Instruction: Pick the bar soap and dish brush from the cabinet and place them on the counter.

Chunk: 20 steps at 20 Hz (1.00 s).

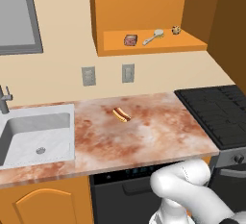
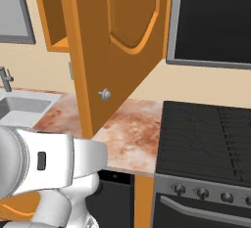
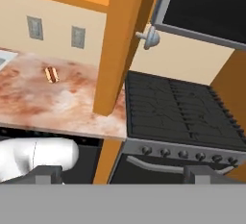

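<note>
You've done nothing yet: bar soap [image 1: 130, 40] and dish brush [image 1: 153, 37] both sit on the open cabinet [image 1: 144, 6] shelf, well above the counter [image 1: 139, 136]; gripper [image 3: 124, 174] fingers spread, empty

A hot dog [image 1: 121, 115] lies between the white sink [image 1: 38, 136] and black stovetop [image 1: 218, 112].

I note the cabinet [image 1: 144, 6] front stands unobstructed; its open door [image 2: 117, 46] juts over the worktop [image 1: 144, 136] beside the stove [image 2: 206, 134].
</note>
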Available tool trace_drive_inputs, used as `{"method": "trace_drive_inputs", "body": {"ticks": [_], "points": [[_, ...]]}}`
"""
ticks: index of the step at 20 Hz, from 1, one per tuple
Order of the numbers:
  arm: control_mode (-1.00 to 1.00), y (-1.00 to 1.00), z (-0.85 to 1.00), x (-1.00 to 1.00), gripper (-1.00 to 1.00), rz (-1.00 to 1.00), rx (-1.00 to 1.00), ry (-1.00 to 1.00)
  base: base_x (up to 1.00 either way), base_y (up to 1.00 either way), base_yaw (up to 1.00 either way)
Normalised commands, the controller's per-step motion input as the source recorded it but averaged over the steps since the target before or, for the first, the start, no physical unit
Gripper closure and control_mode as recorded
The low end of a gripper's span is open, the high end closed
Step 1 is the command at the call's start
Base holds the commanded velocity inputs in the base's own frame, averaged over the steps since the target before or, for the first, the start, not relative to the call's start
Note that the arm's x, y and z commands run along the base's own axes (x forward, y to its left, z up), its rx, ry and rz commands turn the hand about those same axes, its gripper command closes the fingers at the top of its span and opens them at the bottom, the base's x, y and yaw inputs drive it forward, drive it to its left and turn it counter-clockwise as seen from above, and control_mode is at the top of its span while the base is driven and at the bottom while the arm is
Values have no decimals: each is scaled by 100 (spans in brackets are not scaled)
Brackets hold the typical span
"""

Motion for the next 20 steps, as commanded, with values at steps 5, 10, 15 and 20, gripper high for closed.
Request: {"method": "trace_drive_inputs", "body": {"ticks": [5, 10, 15, 20], "points": [[-100, 22, 0, 7, -100, -9, -10, 6, 0, 0, 0], [-100, 22, 0, 10, -100, -8, -10, 11, 0, 0, 0], [-100, 28, 2, 6, -100, -6, -11, 10, 0, 0, 0], [-100, 31, 1, 5, -100, -4, -13, 8, 0, 0, 0]]}}
